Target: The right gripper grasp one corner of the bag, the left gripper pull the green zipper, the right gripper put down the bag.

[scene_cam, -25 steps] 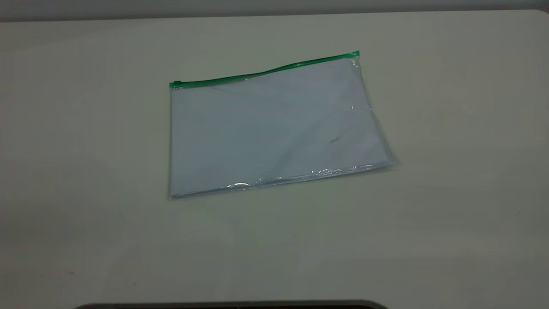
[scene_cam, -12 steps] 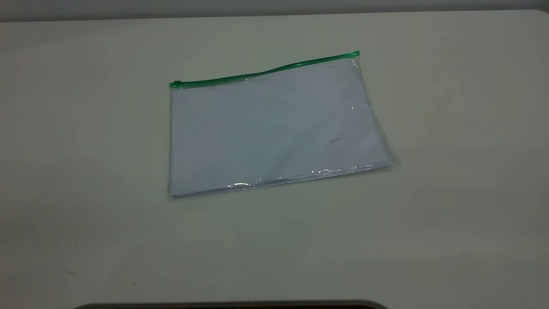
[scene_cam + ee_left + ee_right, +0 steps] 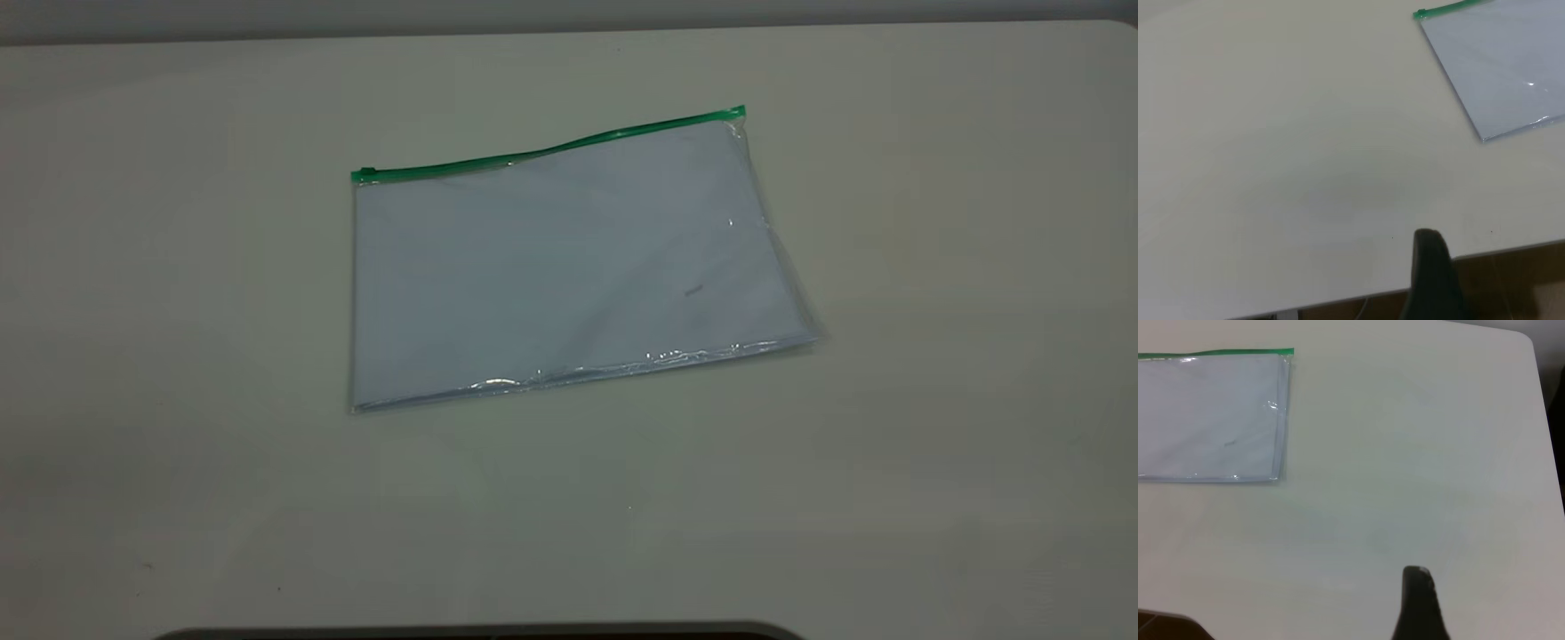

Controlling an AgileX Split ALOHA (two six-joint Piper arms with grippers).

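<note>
A pale, off-white tabletop [image 3: 933, 267] fills nearly all of the exterior view, matte and faintly speckled, with a strip of grey wall along its far edge and a dark curved rim at the near edge. In the left wrist view the tabletop's edge gives way to brown flooring beyond.

One bag [image 3: 569, 267] lies flat near the middle of the tabletop, slightly skewed, with white paper inside and glossy crinkles along its near edge. One green zipper [image 3: 551, 151] runs along its far long edge, and its slider [image 3: 367, 172] sits at the end on the exterior view's left. The corner [image 3: 740, 113] at the other end rests on the tabletop, untouched.

Neither arm shows in the exterior view. The left gripper [image 3: 1431, 277] appears only as one dark tip in its wrist view, above the tabletop's edge and well apart from the bag; whether its fingers are wide or narrow cannot be told. The right gripper [image 3: 1419, 603] likewise shows one dark tip over bare tabletop, well apart from the bag's corner, finger spread unknown.
</note>
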